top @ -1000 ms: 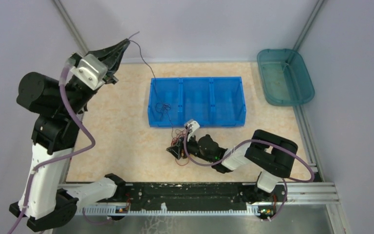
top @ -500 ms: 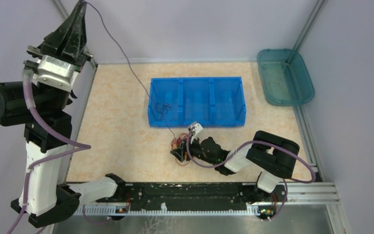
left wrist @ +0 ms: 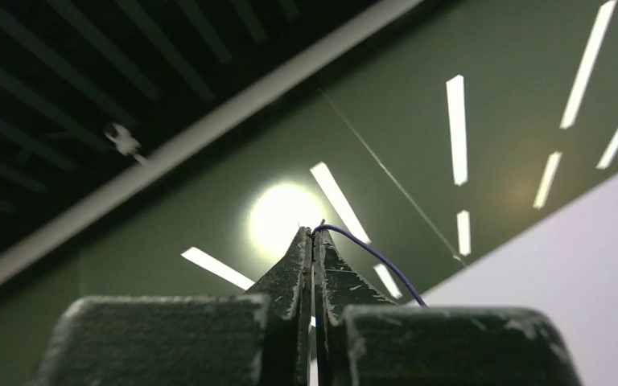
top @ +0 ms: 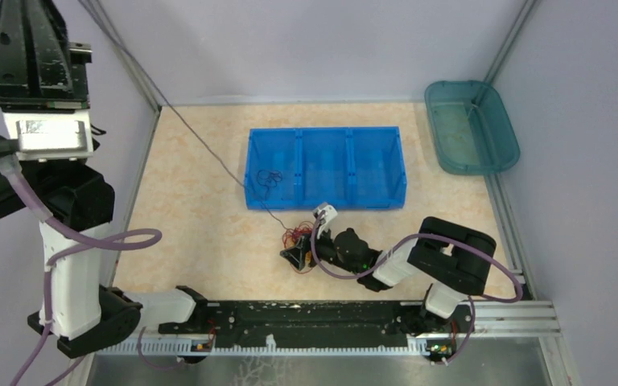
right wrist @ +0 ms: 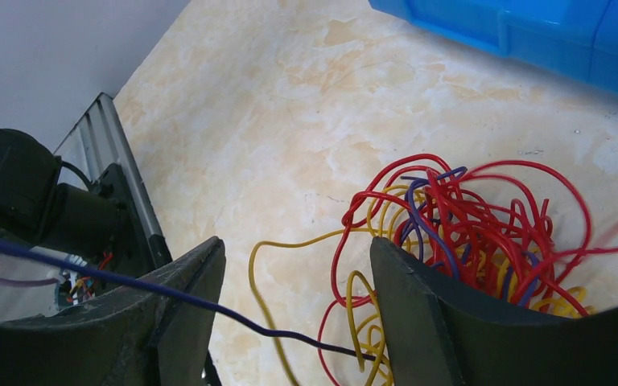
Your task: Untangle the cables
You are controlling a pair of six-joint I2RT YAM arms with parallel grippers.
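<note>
A tangle of red, yellow and navy cables (top: 298,241) lies on the table in front of the blue bin; it also shows in the right wrist view (right wrist: 467,233). My left gripper (top: 32,8) is raised high at the top left, shut on the end of one navy cable (left wrist: 370,253). That cable (top: 201,145) runs taut down to the tangle. My right gripper (top: 296,256) is open and low at the tangle's edge. The navy cable (right wrist: 233,318) crosses between its fingers (right wrist: 185,305). A small dark cable curl (top: 269,177) lies in the bin's left compartment.
The blue three-compartment bin (top: 326,201) stands mid-table just behind the tangle. A teal tub (top: 471,125) sits at the back right. Metal frame posts rise at both back corners, and walls close in the left and right sides.
My left gripper has lifted higher and swung left with the navy cable, drawing it long and taut from the tangle. My right gripper has stayed at the tangle.
</note>
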